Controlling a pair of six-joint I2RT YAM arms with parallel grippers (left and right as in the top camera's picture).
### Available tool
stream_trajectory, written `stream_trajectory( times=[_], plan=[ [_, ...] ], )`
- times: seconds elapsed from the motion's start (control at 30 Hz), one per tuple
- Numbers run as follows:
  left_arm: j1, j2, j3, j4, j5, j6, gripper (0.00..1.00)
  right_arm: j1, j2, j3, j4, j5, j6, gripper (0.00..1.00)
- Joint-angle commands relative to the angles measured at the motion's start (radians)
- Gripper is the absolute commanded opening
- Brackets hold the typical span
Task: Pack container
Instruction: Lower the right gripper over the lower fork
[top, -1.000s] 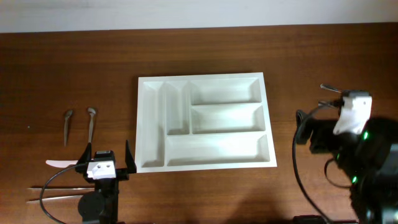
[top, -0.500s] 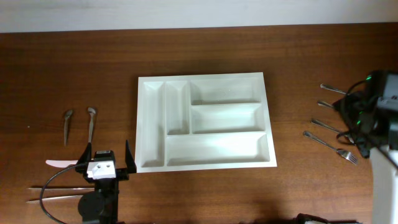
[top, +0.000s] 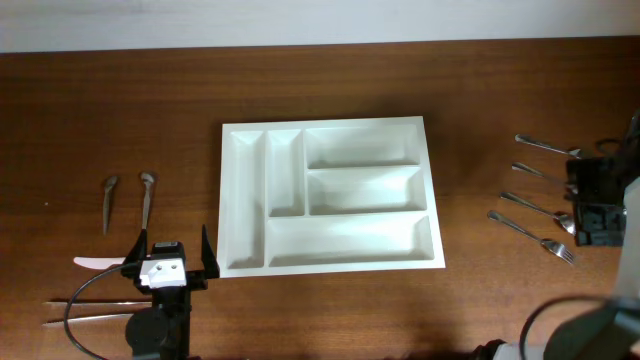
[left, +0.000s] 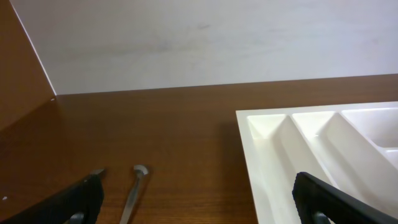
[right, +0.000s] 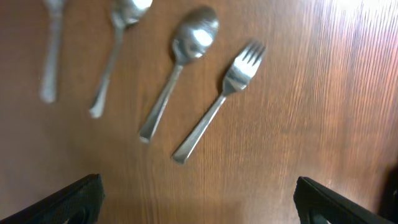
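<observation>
Container (top: 325, 123): white tray on bench (top: 100, 100). Left jaws wide, empty, just beside its near-left corner. Right jaws wide, well apart, above fork (right: 219, 106).

A brown wooden table (top: 330, 60) carries the white container (top: 320, 126) at its middle. Left of the container lie 2 spoons (top: 147, 196), a pale flat piece (top: 97, 262) and 2 thin sticks (top: 90, 300). Right of the container lie 4 steel pieces (top: 533, 205) side by side, 1 of them a fork (top: 528, 232).
</observation>
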Motion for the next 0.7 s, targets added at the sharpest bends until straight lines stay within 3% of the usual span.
stream_trajectory(
  times=[0.0, 0.07, 0.3, 0.67],
  plan=[
    [-0.005, -0.008, -0.006, -0.001, -0.004, -0.006, 0.99, -0.018, 0.085, 0.018, -0.006, -0.075, 0.143, 0.98],
    [-0.005, -0.008, -0.006, -0.001, -0.004, -0.006, 0.99, -0.018, 0.135, 0.018, -0.003, -0.118, 0.212, 0.99],
    [-0.005, -0.008, -0.006, -0.001, -0.003, -0.006, 0.99, -0.018, 0.267, 0.017, -0.05, -0.111, 0.216, 0.99],
    [-0.005, -0.008, -0.006, -0.001, -0.004, -0.006, 0.99, -0.018, 0.271, 0.016, -0.055, 0.038, 0.183, 0.99]
  ],
)
